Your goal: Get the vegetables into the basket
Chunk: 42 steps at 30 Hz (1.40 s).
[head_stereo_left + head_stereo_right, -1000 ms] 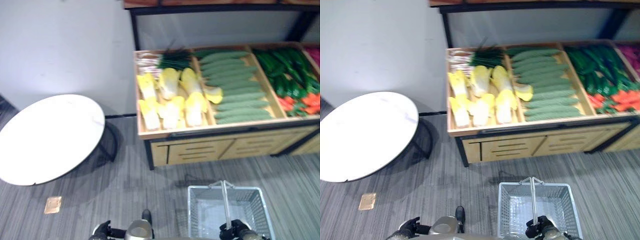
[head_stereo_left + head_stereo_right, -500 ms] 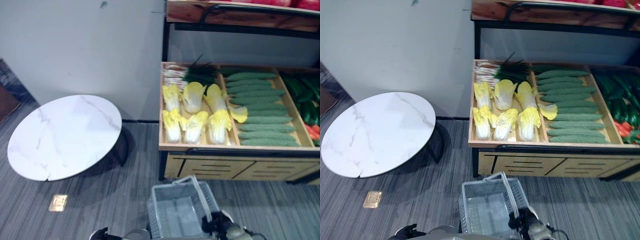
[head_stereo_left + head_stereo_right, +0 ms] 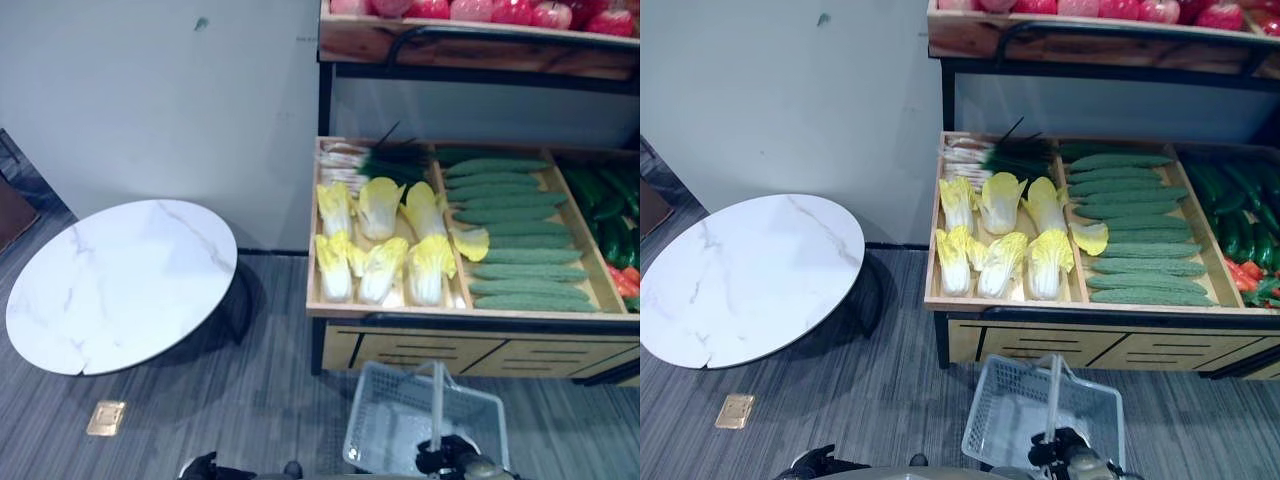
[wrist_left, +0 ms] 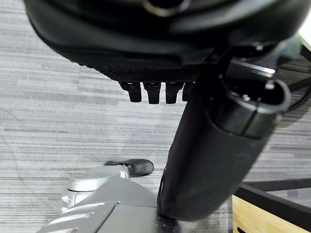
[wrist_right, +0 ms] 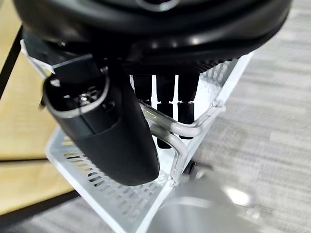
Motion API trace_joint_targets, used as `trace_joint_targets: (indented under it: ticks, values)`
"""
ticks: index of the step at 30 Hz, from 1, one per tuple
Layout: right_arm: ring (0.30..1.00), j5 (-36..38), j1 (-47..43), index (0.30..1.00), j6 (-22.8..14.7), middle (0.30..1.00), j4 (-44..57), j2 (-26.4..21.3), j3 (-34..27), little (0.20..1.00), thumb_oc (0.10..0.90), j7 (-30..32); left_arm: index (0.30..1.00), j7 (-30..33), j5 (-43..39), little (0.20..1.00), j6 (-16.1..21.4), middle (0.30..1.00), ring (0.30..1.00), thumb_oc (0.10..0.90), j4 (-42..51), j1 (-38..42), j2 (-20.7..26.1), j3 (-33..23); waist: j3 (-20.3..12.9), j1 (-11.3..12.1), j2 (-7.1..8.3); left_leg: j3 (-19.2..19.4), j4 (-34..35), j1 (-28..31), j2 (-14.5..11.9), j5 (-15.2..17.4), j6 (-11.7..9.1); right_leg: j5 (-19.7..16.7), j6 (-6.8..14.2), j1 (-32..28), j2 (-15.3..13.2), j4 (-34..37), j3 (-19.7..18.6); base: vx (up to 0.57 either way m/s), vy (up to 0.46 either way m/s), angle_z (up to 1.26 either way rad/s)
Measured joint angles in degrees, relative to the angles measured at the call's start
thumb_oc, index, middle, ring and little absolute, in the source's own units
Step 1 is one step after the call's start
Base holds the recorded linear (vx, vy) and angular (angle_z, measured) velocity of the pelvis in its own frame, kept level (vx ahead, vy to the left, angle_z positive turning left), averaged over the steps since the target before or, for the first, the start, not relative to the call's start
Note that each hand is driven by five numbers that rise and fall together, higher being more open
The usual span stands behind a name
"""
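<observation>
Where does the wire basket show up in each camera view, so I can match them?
Left eye view: basket, bottom centre-right, before the vegetable stand.
Right eye view: bottom centre, same stand behind.
Right wrist view: right hand curled round its handle.
Left wrist view: none; floor.

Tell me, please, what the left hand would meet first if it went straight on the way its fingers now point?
Probably just the grey carpet floor. In its wrist view the left hand hangs low with open fingers holding nothing, aimed down at bare carpet. Depth is unclear, but nothing else seems to lie in that line.
</observation>
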State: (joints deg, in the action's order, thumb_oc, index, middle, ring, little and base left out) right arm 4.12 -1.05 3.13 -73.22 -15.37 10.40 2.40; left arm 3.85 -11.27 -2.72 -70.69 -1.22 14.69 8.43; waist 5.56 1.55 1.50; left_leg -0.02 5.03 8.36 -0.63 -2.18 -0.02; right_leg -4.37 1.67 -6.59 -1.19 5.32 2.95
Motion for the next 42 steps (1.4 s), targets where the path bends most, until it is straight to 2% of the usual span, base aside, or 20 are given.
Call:
trace_joint_targets:
  ticks: [4,7,9,11,13,16,20,23,27,32,33,34,38,42]
  values:
    - [0.3,0.83,1.61,0.3,0.48,0.3,-0.69,-2.75,-1.3,0.3,0.4,0.22,1.0,0.0,-0.13,1.0,-0.23,1.0,1.0,0.9,-0.19,-0.25,-0.23,-2.19,-0.7,0.04,0.22,-0.09,0.01,0.2,-0.75,0.12,-0.85,0.51,-0.31,-0.33,0.75,-0.02,0.26,0.0,-0.089,0.02]
    - [0.3,0.91,1.6,0.3,1.22,0.3,-2.67,-6.27,-2.97,0.3,0.4,-0.49,1.0,-0.29,-1.34,1.0,-0.89,1.0,1.0,0.9,1.25,-0.35,0.25,-1.84,-0.9,0.15,0.31,-0.66,0.01,-0.6,-0.79,0.21,-1.55,0.53,-0.23,0.4,0.78,-0.08,0.36,-0.05,-0.058,0.06]
    - [0.3,0.91,1.7,0.3,1.37,0.3,-3.31,-8.68,-4.63,0.3,0.4,-1.6,1.0,-0.84,-3.39,1.0,-1.8,1.0,1.0,0.9,6.8,-1.9,1.01,-1.33,-0.87,0.31,0.31,-0.87,0.02,-1.45,-0.72,-0.09,-1.5,0.38,-0.22,1.05,0.68,-0.25,0.54,-0.03,-0.018,0.08]
    - [0.3,0.81,1.87,0.3,1.64,0.3,-4.88,-11.3,-6.02,0.3,0.4,-0.98,1.0,-1.47,-4.96,1.0,-1.13,1.0,1.0,0.9,13.55,-3.43,2.14,-0.08,-0.85,0.44,0.22,-1.24,0.02,-1.84,-0.6,-0.51,-1.46,0.17,-0.07,1.36,0.53,-0.12,1.06,-0.05,-0.005,0.11]
    - [0.3,0.81,1.94,0.3,1.85,0.3,-6.04,-14.38,-10.3,0.3,0.4,-2.26,1.0,-2.17,-6.74,1.0,-0.75,1.0,1.0,0.9,24.32,-7.52,4.04,2.4,-0.34,0.52,0.05,-1.28,0.1,-1.88,-0.47,-0.47,-1.47,0.11,-0.03,1.39,0.41,-0.01,0.95,-0.02,0.002,0.0]
    - [0.3,0.66,2.89,0.3,1.88,0.3,-5.81,-17.69,-11.51,0.3,0.4,-2.21,1.0,-3.75,-7.88,1.0,-0.22,1.0,1.0,0.9,28.02,-8.58,4.28,3.16,0.28,0.52,-0.69,-1.14,0.28,-1.91,-0.3,-0.15,-0.95,0.12,-0.03,1.52,0.23,0.0,0.87,0.0,0.0,-0.02]
    - [0.3,0.47,3.09,0.3,2.12,0.3,-5.96,-17.83,-11.51,0.3,0.4,-2.52,1.0,-4.35,-7.93,1.0,-0.75,1.0,1.0,0.9,27.13,-8.53,4.11,3.21,1.37,0.01,-1.12,-1.09,0.16,-1.88,-0.38,-0.42,-1.29,0.05,0.05,1.45,0.31,0.01,0.85,0.0,0.0,-0.01]
    - [0.3,-1.27,2.64,0.3,2.45,0.3,-6.05,-17.86,-11.38,0.3,0.4,-2.73,1.0,-4.02,-7.92,1.0,-1.24,1.0,1.0,0.9,25.38,-8.6,2.99,3.2,1.54,-0.03,-1.7,-0.87,0.02,-1.68,-0.32,-0.61,-0.72,0.07,0.09,1.37,0.24,0.02,0.77,0.02,-0.009,-0.02]
    - [0.3,-2.52,1.74,0.3,2.42,0.3,-6.79,-17.96,-11.53,0.3,0.4,-3.07,1.0,-4.62,-7.96,1.0,-2.16,1.0,1.0,0.9,29.33,-10.21,3.13,3.38,1.62,0.34,-1.77,-1.04,0.02,-1.69,-0.29,-0.62,-0.72,0.15,0.1,1.32,0.21,0.02,0.79,0.0,0.002,0.02]
    - [0.3,-3.31,1.81,0.3,2.22,0.3,-6.37,-18.37,-13.61,0.3,0.4,-3.23,1.0,-5.22,-8.81,1.0,-3.5,1.0,1.0,0.9,45.34,-14.74,6.92,3.21,1.82,0.68,-2.03,-1.08,0.05,-1.58,-0.32,-0.47,-0.9,0.19,0.07,1.25,0.22,0.02,0.83,0.0,0.0,0.0]
    - [0.3,-3.31,2.35,0.3,2.05,0.3,-5.48,-18.37,-14.54,0.3,0.4,-3.15,1.0,-5.02,-10.42,1.0,-4.03,1.0,1.0,0.9,58.6,-18.12,10.07,1.3,2.85,0.81,-1.95,-1.11,0.27,-1.37,-0.36,-0.19,-1.14,0.2,0.07,1.09,0.25,0.01,0.85,0.0,0.0,0.0]
    - [0.3,-3.29,2.7,0.3,1.83,0.3,-5.02,-18.43,-14.66,0.3,0.4,-2.98,1.0,-4.94,-11.42,1.0,-2.48,1.0,1.0,0.9,62.85,-18.44,10.95,0.06,2.88,1.03,-2.11,-1.23,0.17,-1.35,-0.32,-0.37,-1.15,0.15,0.11,0.85,0.23,0.01,0.94,0.02,-0.01,0.04]
    - [0.3,-3.25,3.46,0.3,1.81,0.3,-4.99,-17.52,-14.48,0.3,0.4,-3.05,1.0,-2.47,-13.71,1.0,-1.44,1.0,1.0,0.9,74.22,-15.88,11.1,-6.32,2.66,1.34,-2.55,-1.2,0.27,-0.49,-0.3,-0.14,-0.98,0.35,0.15,-0.05,0.2,0.01,0.9,0.0,0.0,0.0]
    - [0.3,-3.21,3.82,0.3,2.46,0.3,-4.6,-17.17,-13.38,0.3,0.4,-3.36,1.0,-1.46,-14.61,1.0,-0.3,1.0,1.0,0.9,77.38,-12.87,10.84,-7.18,2.47,1.34,-2.85,-1.03,0.17,0.07,-0.26,-0.18,-0.66,0.49,0.3,-0.5,0.18,0.01,0.72,0.0,0.003,-0.02]
